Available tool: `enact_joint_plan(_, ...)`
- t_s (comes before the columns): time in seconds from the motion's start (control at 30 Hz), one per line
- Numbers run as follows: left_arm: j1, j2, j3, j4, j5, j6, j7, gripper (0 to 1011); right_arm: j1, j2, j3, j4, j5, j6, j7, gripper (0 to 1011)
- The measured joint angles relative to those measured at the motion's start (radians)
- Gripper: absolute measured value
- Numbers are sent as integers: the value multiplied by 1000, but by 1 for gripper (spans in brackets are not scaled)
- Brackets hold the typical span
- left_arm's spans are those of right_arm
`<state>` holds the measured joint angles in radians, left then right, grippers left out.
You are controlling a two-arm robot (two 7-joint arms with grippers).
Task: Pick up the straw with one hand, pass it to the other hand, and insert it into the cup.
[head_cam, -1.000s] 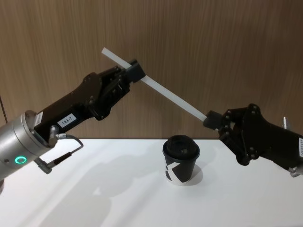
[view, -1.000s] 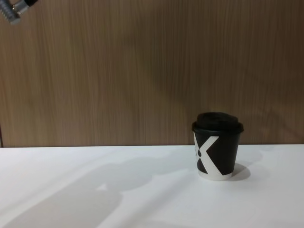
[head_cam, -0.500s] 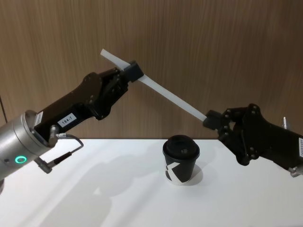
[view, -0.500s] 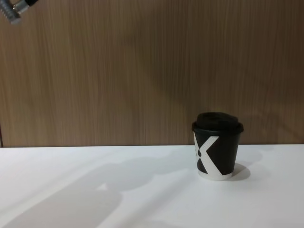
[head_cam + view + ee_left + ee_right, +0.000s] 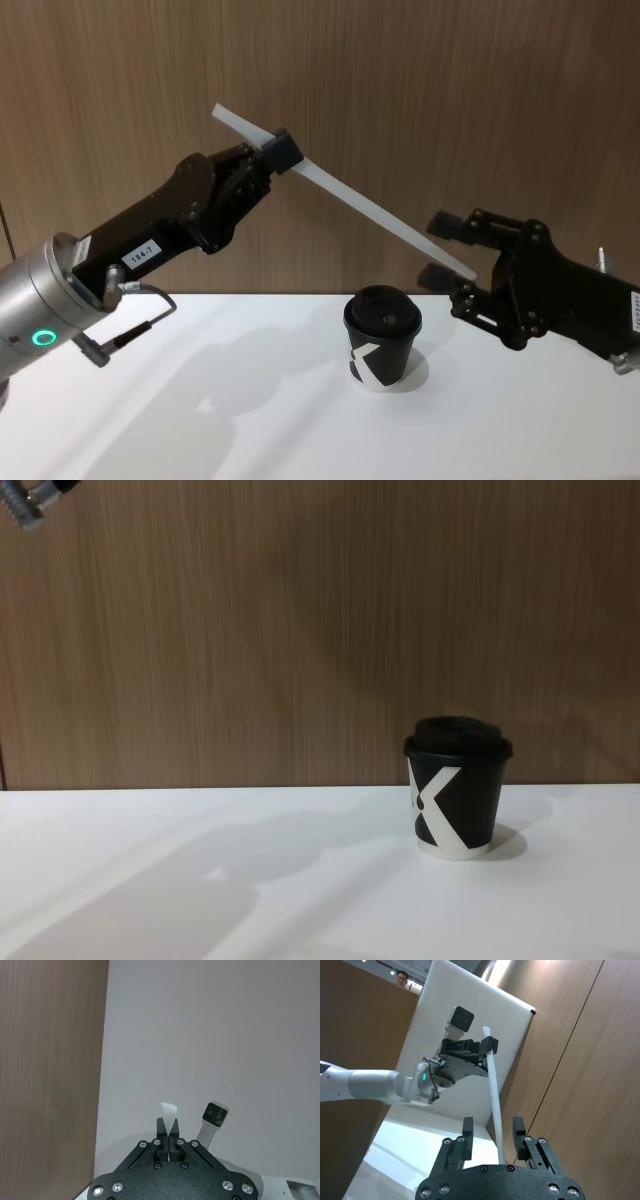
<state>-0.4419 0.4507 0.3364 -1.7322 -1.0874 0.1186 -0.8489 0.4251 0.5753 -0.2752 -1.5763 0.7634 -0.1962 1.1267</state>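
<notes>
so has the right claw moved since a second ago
Yes. The right claw has opened, its fingers spreading off the straw at its lower end, while its body keeps its place right of the cup. The left claw holds the straw.

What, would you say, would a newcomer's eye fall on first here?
First, the thin straight white straw slanting through the air: the black left pincer is shut on it near its upper end, while the black right pincer stands open around its lower end. Lower down, a small black paper cup with a white K-like mark and domed lid sits on the white table.
</notes>
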Motion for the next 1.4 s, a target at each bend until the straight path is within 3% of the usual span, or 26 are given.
enact_joint_plan(0.3,3,5,0,-2,9,-8,15,8,0,0,0,0,0,0,0,743)
enact_joint_plan(0.6,16,18,-6,-16,56,-40,78,8,0,0,0,0,0,0,0,998)
enact_joint_plan(0.83,24,26,-7,-31,116,-75,144,8,0,0,0,0,0,0,0,1001)
enact_joint_plan(1.07,24,28,11,-41,206,-109,226,8,0,0,0,0,0,0,0,1001)
enact_joint_plan(1.4,-18,28,70,-43,344,-98,310,8,0,0,0,0,0,0,0,1001)
